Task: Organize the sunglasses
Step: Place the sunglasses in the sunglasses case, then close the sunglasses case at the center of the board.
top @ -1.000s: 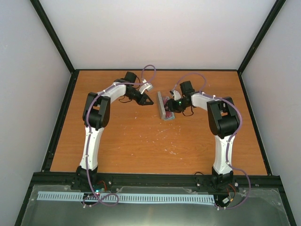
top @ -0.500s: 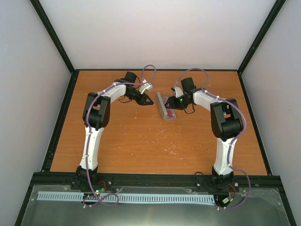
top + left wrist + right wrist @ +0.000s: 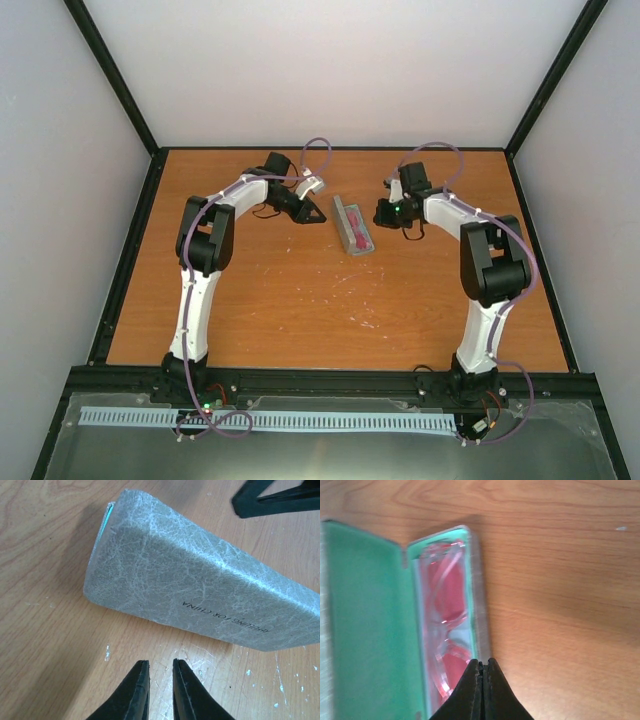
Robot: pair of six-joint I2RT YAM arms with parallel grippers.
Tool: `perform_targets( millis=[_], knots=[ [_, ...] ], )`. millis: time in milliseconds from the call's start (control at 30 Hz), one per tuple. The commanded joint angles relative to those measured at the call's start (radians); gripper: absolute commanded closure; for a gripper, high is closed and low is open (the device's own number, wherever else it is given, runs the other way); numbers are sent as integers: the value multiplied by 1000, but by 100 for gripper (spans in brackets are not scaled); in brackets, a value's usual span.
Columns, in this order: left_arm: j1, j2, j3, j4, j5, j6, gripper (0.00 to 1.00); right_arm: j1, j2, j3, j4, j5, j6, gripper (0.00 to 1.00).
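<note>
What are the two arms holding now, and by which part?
Nothing. The right jaws are shut empty near the case; the left jaws, a slit apart, are empty too. The sunglasses lie in the case.

The sunglasses point(image 3: 445, 605) – thin translucent red-pink frame and lenses – lie flat, lengthwise, inside the open green-lined case point(image 3: 365, 620) near the table's middle

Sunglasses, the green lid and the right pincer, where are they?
sunglasses point(image 3: 450, 586), right wrist view, on a pink lens.
green lid point(image 3: 365, 625), right wrist view, on its lining.
right pincer point(image 3: 481, 663), right wrist view, between its tips.
</note>
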Motion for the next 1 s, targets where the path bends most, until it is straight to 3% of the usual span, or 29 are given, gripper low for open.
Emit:
perform_targets(
  millis=[0, 300, 967],
  knots=[
    [-2, -42, 5, -13, 10, -3, 86, -11, 93, 14, 21, 42, 71, 97],
    [-16, -105, -11, -6, 38, -26, 87, 22, 171, 35, 56, 32, 93, 97],
    [-88, -37, 29, 36, 57, -76, 87, 75, 109, -92, 133, -21, 140, 97]
  ],
)
